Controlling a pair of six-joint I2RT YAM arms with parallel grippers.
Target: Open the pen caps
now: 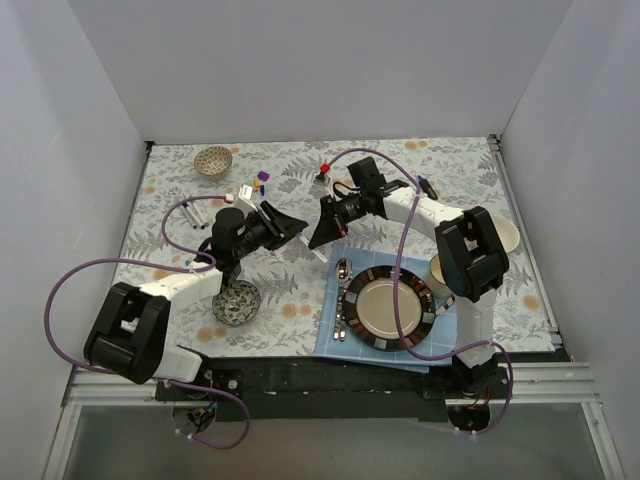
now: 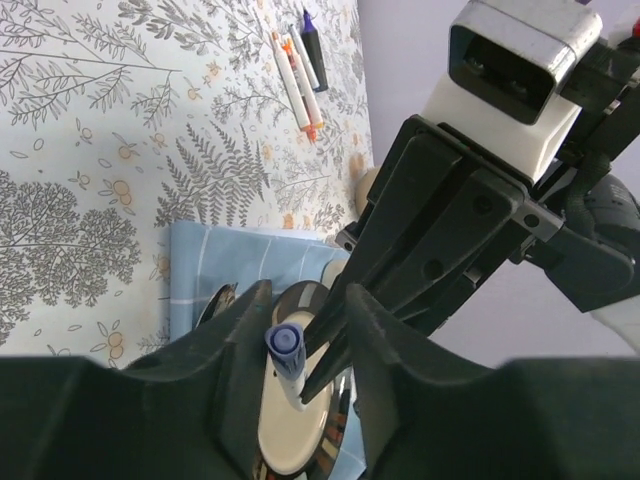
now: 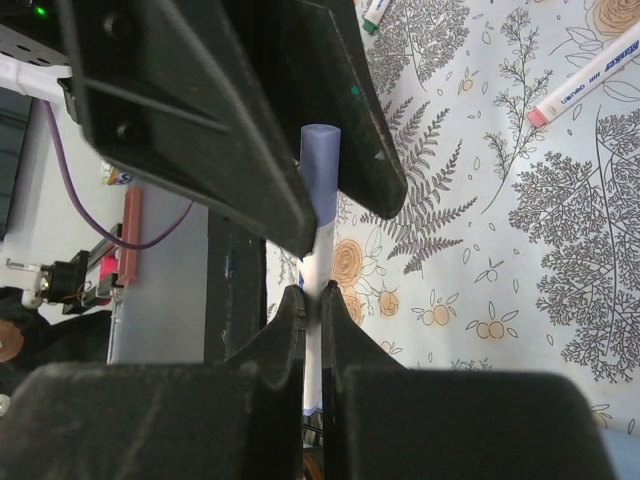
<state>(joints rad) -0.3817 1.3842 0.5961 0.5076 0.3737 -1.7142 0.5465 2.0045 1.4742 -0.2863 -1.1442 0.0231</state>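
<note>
The blue pen cap (image 3: 320, 165) is sitting on the end of a white-barrelled pen (image 3: 322, 250), which is being held in the air between the two arms, above the near-middle of the tabletop (image 1: 180, 190). The right pincer (image 3: 312, 300) is clamping tight on the white barrel just below the cap, its two fingers pressing the barrel from both sides. The left pincer (image 2: 302, 295) is reaching in from the opposite side, and its fingers (image 3: 250, 150) are flanking the cap very closely. The left wrist view is showing the cap (image 2: 283, 340) lying against one finger with a little room at the other, so whether the pincer is already gripping the cap cannot be told.

From above, the two pincers are meeting tip to tip, the left (image 1: 290, 222) and the right (image 1: 325, 228) just beside each other, just left of the far left corner of a blue checked napkin (image 1: 350, 352). A dark-rimmed plate (image 1: 430, 310) is resting on that napkin, with cutlery (image 1: 343, 300) lying along its left side.

More markers (image 2: 300, 80) are lying together on the floral tabletop farther off, and a pink-ended marker (image 3: 590, 75) is lying alone. A purple cap (image 1: 263, 175) is lying near the far side.
</note>
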